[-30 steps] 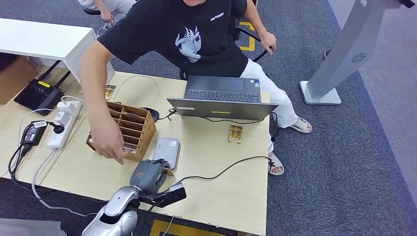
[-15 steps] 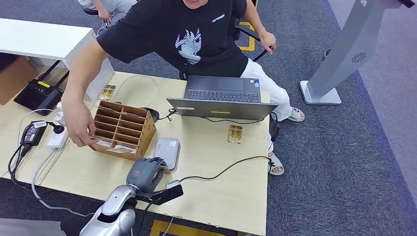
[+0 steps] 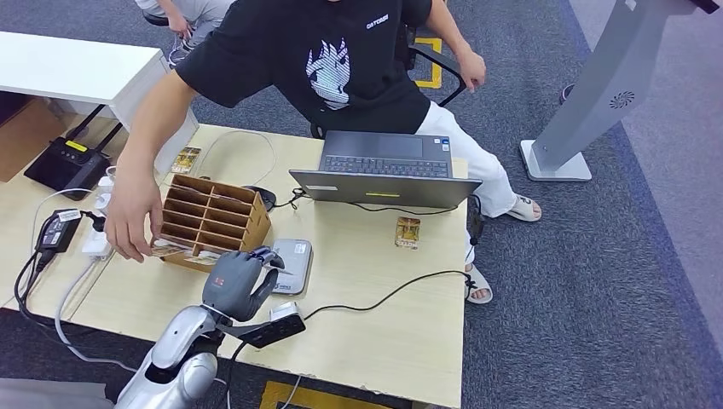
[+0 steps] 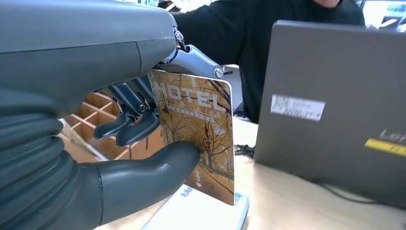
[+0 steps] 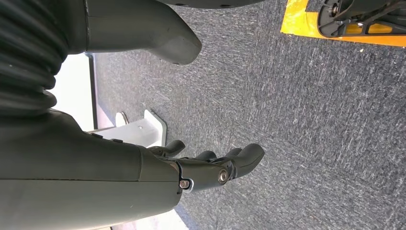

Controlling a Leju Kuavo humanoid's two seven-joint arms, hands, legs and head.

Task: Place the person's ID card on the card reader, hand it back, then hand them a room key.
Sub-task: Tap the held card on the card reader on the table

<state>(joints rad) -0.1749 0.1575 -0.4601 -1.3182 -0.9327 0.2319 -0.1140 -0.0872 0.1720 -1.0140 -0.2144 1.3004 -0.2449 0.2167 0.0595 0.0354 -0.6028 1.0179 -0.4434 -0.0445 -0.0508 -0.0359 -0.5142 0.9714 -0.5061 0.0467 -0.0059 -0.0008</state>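
Two hands: our left hand [image 4: 119, 158] pinches the room key [image 4: 198, 139] upright, just above the card reader [image 3: 292, 262].
Right hand [image 5: 210, 165]: hangs over carpet, fingers loosely spread, holding nothing.
Person's hand [image 3: 132, 217]: at the cardboard organizer [image 3: 209, 223], far left on our worktop [image 3: 375, 307].

card reader [image 3: 291, 263] on counter [image 3: 384, 315] | organizer box [image 3: 213, 221] just left of it | laptop [image 3: 384, 175] behind | left hand [image 3: 234, 281] with room key [image 4: 198, 134] at its near-left edge | loose card [image 3: 407, 231] right

left robot hand [image 3: 237, 281]: thumb and fingers pinching a card | right robot hand [image 5: 210, 167]: hanging, fingers apart
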